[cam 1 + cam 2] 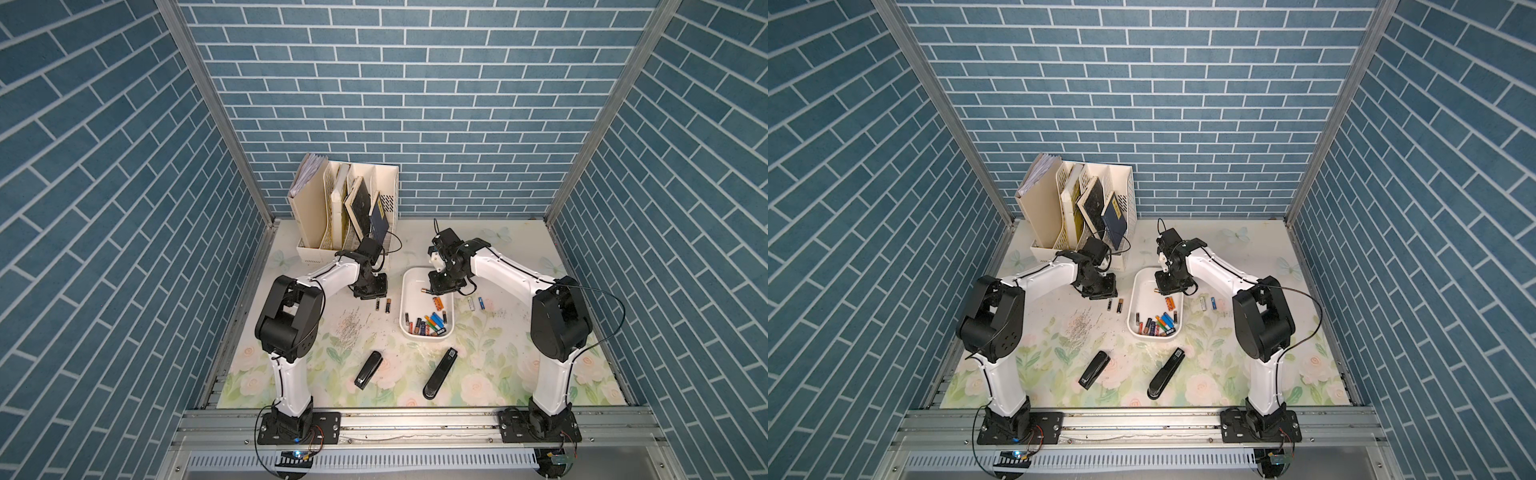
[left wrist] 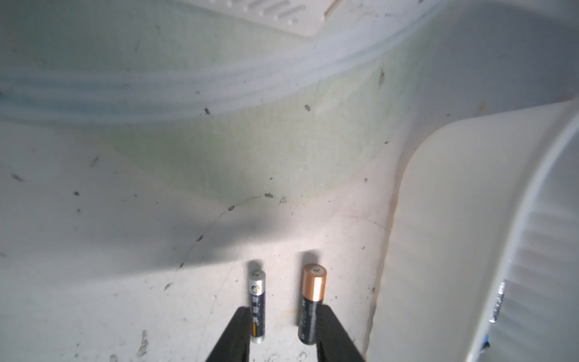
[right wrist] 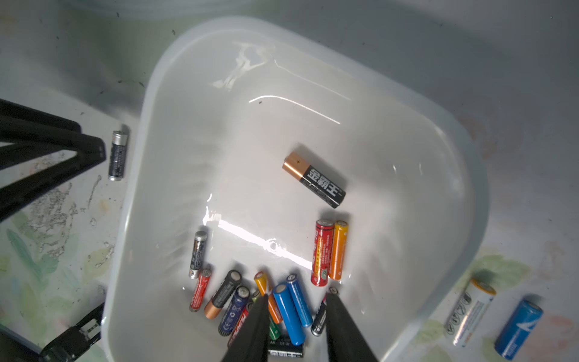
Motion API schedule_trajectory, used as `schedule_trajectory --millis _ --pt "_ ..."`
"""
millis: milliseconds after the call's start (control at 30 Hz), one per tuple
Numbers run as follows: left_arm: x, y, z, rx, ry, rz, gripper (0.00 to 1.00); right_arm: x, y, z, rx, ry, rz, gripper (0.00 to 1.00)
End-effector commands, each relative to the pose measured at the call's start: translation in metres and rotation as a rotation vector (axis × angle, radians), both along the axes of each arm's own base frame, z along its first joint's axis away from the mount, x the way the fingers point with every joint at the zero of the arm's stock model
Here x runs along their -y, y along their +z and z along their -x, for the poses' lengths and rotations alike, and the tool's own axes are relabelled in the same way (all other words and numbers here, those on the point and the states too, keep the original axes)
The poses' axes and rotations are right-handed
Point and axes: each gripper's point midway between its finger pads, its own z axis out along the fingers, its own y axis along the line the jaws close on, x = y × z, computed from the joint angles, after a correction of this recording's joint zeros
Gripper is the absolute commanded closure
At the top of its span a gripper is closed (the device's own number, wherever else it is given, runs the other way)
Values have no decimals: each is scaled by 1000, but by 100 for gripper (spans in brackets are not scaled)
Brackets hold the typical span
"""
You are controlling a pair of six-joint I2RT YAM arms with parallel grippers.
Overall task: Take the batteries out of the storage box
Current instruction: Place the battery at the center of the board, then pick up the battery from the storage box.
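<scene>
Blue brick-patterned walls [image 1: 415, 104] close in three sides of the scene in both top views. The table [image 1: 490, 374] fills the lower middle of the frame. It has a pale flower-print cover, scuffed and speckled, and a metal rail [image 1: 415, 424] runs along its lower edge. Two white-and-black arms [image 1: 289, 382] rise from that rail.

One cream file rack [image 1: 316, 216] holding books stands at the table's upper left. One white box [image 1: 410, 291] lies at mid-frame. Two black staplers [image 1: 368, 370] lie below it, well apart.

Roughly fourteen batteries [image 1: 428, 326] lie in the box, mostly heaped at its lower end; some are covered, so the count is loose. Four more lie on the table, two just left of the box and two just right.

The left pincer [image 2: 284, 313] stands open, with the left two lying flat between its fingers. The right pincer [image 3: 297, 295] hangs partly open over the box, gripping nothing.
</scene>
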Motion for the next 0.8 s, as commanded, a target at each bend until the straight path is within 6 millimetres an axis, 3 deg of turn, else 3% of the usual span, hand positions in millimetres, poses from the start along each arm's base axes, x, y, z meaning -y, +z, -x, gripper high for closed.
schedule_trajectory --millis 0,433,767 --pt "4 19 -1 24 5 21 60 7 -28 8 -39 -33 91 67" --pt "2 11 6 11 4 24 59 9 -52 5 -63 -34 194 68" --pt "-1 8 11 4 6 21 59 -11 -61 14 -95 21 159 72"
